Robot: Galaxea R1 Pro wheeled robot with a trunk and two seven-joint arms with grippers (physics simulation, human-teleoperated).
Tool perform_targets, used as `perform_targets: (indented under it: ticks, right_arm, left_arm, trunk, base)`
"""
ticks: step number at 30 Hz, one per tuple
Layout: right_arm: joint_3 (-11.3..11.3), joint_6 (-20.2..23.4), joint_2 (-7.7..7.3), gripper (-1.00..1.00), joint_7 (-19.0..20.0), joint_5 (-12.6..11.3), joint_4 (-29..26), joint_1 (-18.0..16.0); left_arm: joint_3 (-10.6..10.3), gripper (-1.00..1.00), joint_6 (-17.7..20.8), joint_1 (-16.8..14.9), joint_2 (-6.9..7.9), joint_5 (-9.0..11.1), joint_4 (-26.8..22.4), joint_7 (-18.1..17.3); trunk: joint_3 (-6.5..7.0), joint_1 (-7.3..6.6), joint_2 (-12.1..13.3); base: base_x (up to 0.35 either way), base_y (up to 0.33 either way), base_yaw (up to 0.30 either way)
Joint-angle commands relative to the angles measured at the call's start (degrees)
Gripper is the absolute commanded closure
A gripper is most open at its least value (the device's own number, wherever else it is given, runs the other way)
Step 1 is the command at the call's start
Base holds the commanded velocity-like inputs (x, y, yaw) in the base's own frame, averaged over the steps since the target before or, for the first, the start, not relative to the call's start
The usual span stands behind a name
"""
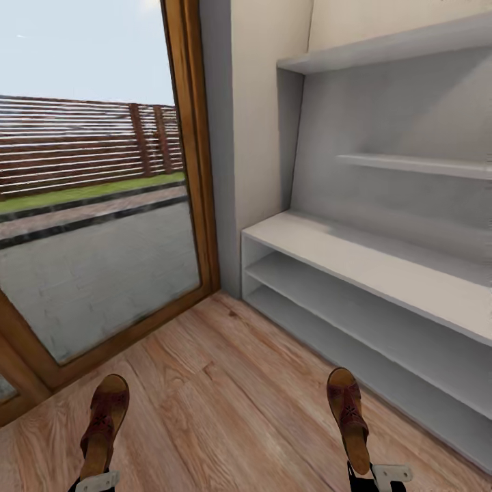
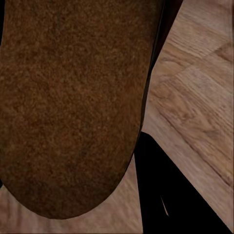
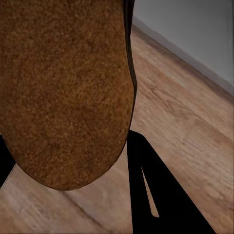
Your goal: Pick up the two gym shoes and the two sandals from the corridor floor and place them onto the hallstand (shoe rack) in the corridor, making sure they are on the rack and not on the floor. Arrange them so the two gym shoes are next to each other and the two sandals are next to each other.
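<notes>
Evidently each gripper pinches one flat brown sandal by the heel: left gripper [image 1: 96, 482] with the left sandal [image 1: 104, 424], right gripper [image 1: 383, 476] with the right sandal [image 1: 348, 417]. Both look light and fairly stiff, cantilevered level toward the hallstand [image 1: 355, 263], so heel grips should serve.

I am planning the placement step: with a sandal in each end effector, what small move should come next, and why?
Probably drive a little forward toward the pale grey-white hallstand. Each dark brown woven-strap sandal, left and right, is held above the wood-plank floor, short of the open tiers, which look free to receive them.
</notes>
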Motion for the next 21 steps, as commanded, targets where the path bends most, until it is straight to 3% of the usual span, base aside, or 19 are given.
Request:
perform_targets:
  ticks: [1, 21]
  right_arm:
    - [-0.2, -0.2, 0.02, 1.00, -0.2, 0.4, 0.1, 0.0]
    - [-0.2, -0.1, 0.02, 1.00, -0.2, 0.4, 0.1, -0.1]
  left_arm:
    - [0.0, 1.00, -0.1, 0.0, 0.01, 0.4, 0.0, -0.4]
    - [0.0, 1.00, -0.1, 0.0, 0.05, 0.3, 0.3, -0.4]
  trunk:
    - [-0.05, 0.01, 0.0]
    - [-0.05, 0.01, 0.0]
  base:
    - [0.178, 0.271, -0.288]
    - [0.168, 0.277, -0.288]
